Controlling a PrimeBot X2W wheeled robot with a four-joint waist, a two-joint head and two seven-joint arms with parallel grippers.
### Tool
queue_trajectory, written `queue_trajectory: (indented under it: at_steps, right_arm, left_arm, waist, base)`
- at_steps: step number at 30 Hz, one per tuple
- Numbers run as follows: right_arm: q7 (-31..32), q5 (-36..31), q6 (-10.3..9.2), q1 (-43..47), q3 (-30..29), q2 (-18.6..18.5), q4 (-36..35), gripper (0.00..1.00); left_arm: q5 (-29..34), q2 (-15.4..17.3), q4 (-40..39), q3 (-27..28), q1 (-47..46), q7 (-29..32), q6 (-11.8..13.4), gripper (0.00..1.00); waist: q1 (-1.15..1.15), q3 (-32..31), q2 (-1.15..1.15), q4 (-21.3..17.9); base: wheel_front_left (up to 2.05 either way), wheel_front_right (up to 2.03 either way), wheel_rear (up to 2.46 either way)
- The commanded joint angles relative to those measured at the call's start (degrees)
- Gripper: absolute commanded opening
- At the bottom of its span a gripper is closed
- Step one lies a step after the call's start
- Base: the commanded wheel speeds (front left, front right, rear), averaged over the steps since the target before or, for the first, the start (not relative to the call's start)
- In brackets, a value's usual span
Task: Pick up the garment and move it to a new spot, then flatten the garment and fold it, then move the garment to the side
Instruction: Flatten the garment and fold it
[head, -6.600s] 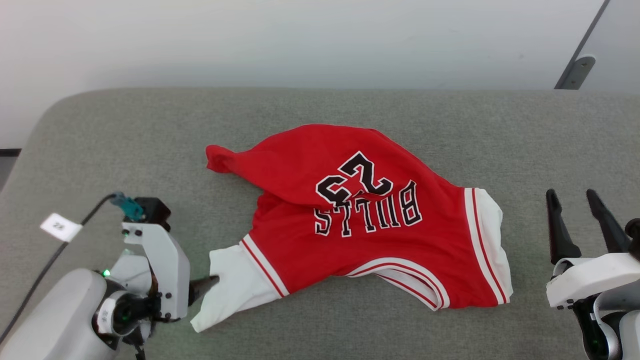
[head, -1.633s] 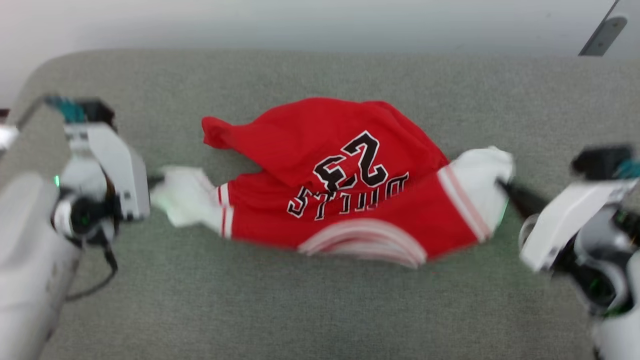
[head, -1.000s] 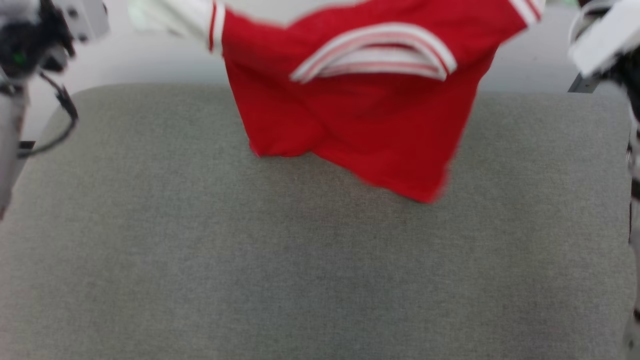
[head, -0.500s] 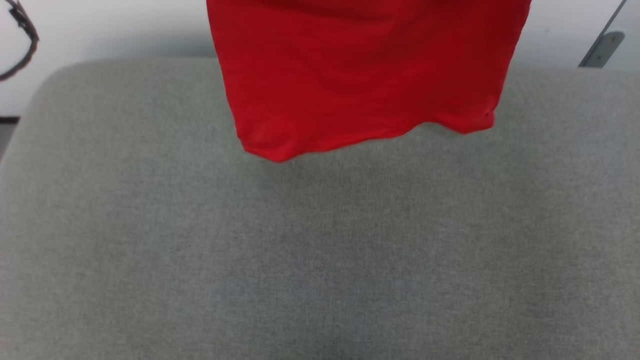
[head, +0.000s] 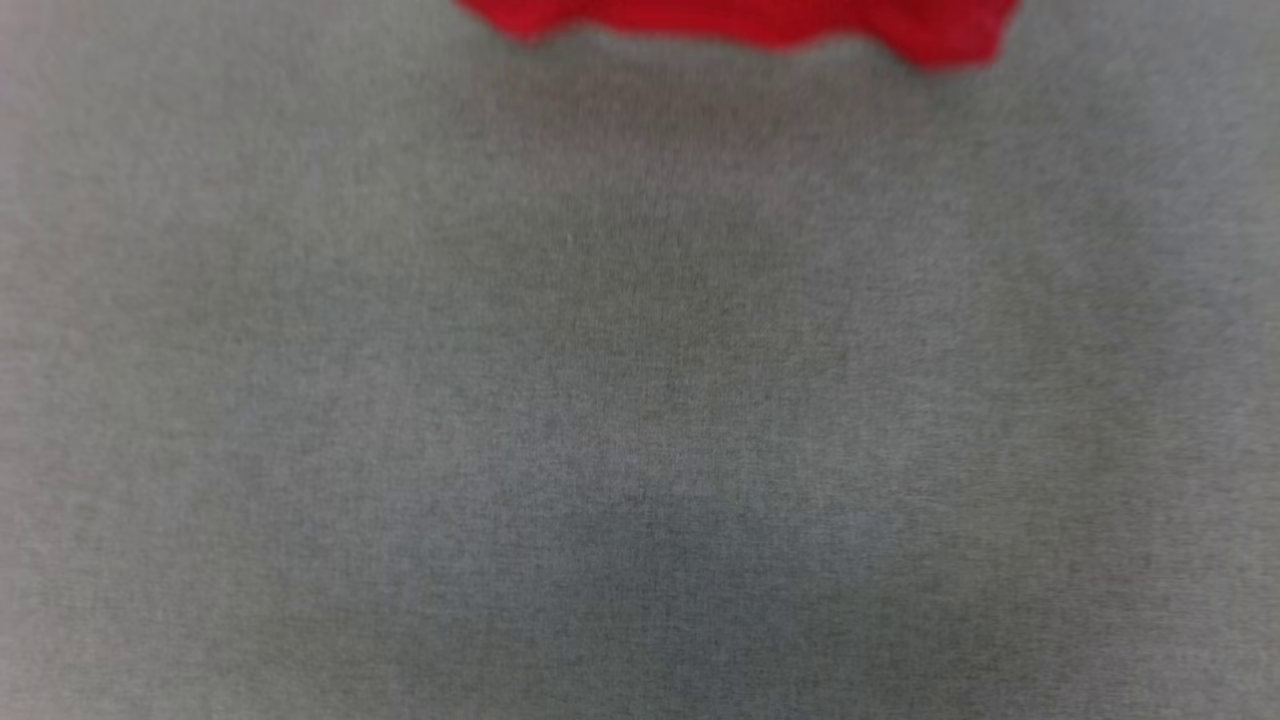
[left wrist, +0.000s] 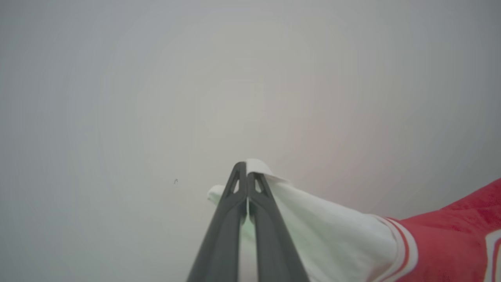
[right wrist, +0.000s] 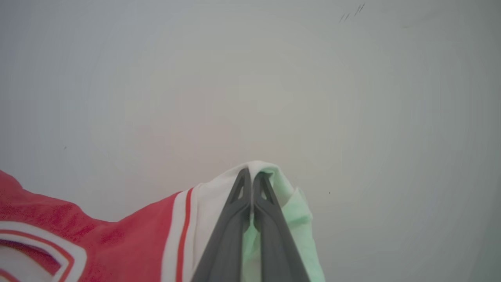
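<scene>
The grey padded surface spreads wide below. The garment hangs over its far part, with just the red hem in the head view. The left gripper and right gripper hold it high above the surface, jaws pinched tight on a white sleeve each. This is likely the carrying step. Next, lower it hem first onto a fresh spot, sleeves kept apart.

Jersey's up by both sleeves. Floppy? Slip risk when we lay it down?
Floppy, likely: the garment hangs limp, hem wavy above the grey surface. Probably light: thin sleeve pinches carry it. Slip possible: left gripper and right gripper jaws clamp only sleeve edges.
</scene>
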Motion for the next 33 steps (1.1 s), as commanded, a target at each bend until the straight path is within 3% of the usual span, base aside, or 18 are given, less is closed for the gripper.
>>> queue_trajectory:
  at_steps: [1, 5, 8, 12, 17, 23, 29, 33]
  right_arm:
    - [-1.0, -1.4, -0.09, -1.4, 0.2, -0.2, 0.6, 0.00]
    - [-2.2, -7.5, -0.09, -1.6, 1.5, -0.7, 0.0, 0.00]
    - [-2.2, -7.9, -0.09, 1.2, 3.3, -1.0, 0.3, 0.00]
    - [-2.3, -4.0, -0.09, 5.8, 6.7, -1.6, 2.8, 0.00]
    - [0.9, 6.1, -0.09, 13.7, 11.3, -2.5, 3.9, 0.00]
    - [8.3, 17.7, -0.10, 24.2, 15.8, -6.0, -1.7, 0.00]
    - [16.2, 26.5, -0.09, 36.1, 16.6, -10.6, -9.8, 0.00]
    - [21.4, 30.3, -0.09, 44.8, 16.1, -13.1, -15.7, 0.00]
  left_arm:
    - [0.8, -0.2, 0.7, 0.1, -0.9, -2.3, -0.1, 0.00]
    - [1.0, -1.5, 3.4, -0.2, -2.0, -8.3, -0.9, 0.00]
    - [0.7, -1.9, 5.8, -1.4, -0.2, -9.4, -1.4, 0.00]
    - [-0.8, -2.9, 8.9, -3.8, 4.3, -7.1, -2.0, 0.00]
    - [-5.2, -3.3, 9.6, -6.6, 13.3, -0.5, -2.1, 0.00]
    - [-11.0, -0.6, 6.9, -9.5, 24.9, 9.0, -2.0, 0.00]
    - [-16.1, 4.0, 0.5, -9.5, 37.5, 14.8, -1.9, 0.00]
    - [-18.9, 7.6, -7.4, -9.0, 47.1, 17.3, 0.5, 0.00]
  waist:
    - [0.00, 3.7, 0.00, 0.6]
    - [0.00, 5.2, 0.00, 1.5]
    - [0.00, 5.1, 0.00, 2.2]
    - [0.00, 3.5, 0.00, 2.9]
    - [0.00, 0.1, 0.00, 3.2]
    - [0.00, -4.3, 0.00, 2.8]
    - [0.00, -9.2, 0.00, 2.0]
    - [0.00, -11.5, 0.00, 1.5]
  base:
    - [0.00, 0.00, 0.00]
    - [0.00, 0.00, 0.00]
    - [0.00, 0.00, 0.00]
    - [0.00, 0.00, 0.00]
    - [0.00, 0.00, 0.00]
    - [0.00, 0.00, 0.00]
    - [0.00, 0.00, 0.00]
    - [0.00, 0.00, 0.00]
